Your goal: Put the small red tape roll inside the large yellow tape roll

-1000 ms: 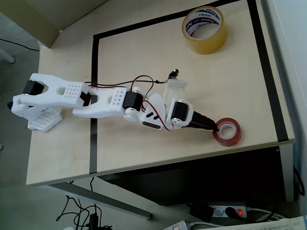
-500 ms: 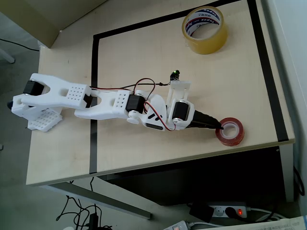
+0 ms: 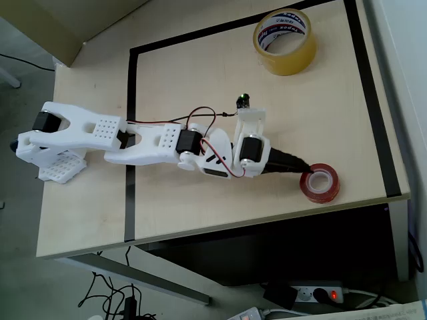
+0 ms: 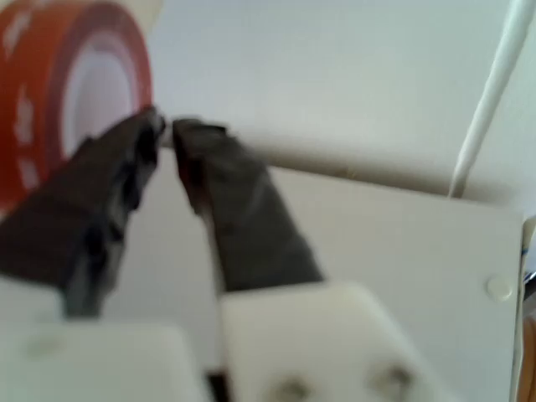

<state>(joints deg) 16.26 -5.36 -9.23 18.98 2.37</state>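
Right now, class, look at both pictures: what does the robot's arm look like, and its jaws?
The arm is white plastic with perforated panels, black motor blocks at the joints, and thin red and black cables looping above it. A small green light glows near the wrist. The gripper has dark, tapering jaws on a white base.

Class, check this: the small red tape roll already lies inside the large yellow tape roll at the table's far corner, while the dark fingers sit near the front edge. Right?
Not quite. In the overhead view the small translucent red tape roll lies at the front edge, at the gripper fingers' tips, well apart from the large yellowish packing tape roll.
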